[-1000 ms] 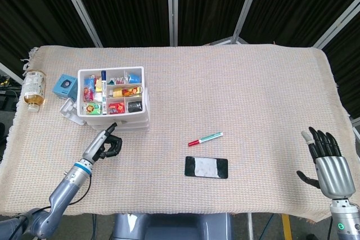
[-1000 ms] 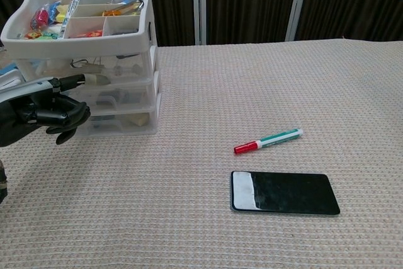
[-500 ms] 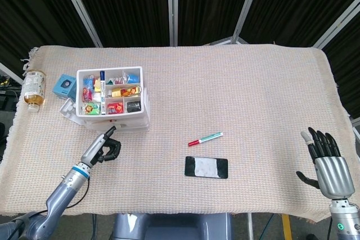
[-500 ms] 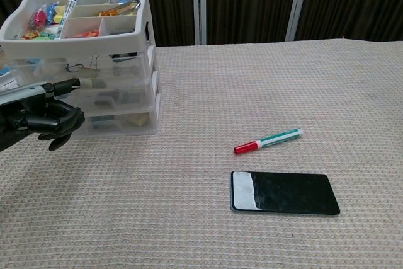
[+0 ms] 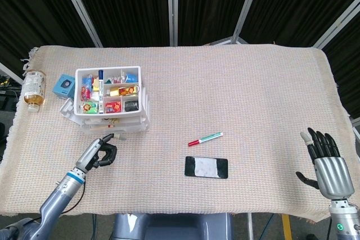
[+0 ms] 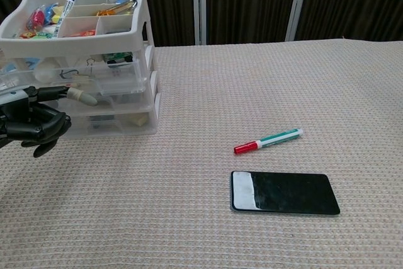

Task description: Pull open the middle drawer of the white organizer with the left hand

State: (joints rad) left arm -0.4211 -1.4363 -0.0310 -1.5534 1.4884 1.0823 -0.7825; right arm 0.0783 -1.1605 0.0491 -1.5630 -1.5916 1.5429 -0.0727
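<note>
no legible text, labels, brands or numbers anywhere

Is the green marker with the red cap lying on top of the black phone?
No: in the chest view the marker lies on the cloth apart from the phone, further from the camera, with bare cloth between them.

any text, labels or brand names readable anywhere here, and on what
None can be read.
Bottle: it has a label, too small and blurred to read.
Marker: no print legible on its barrel.
Packets in the top tray of the white organizer: coloured wrappers, print too small.
Phone: dark screen, nothing shown.
Blue box: no legible marking.
</note>
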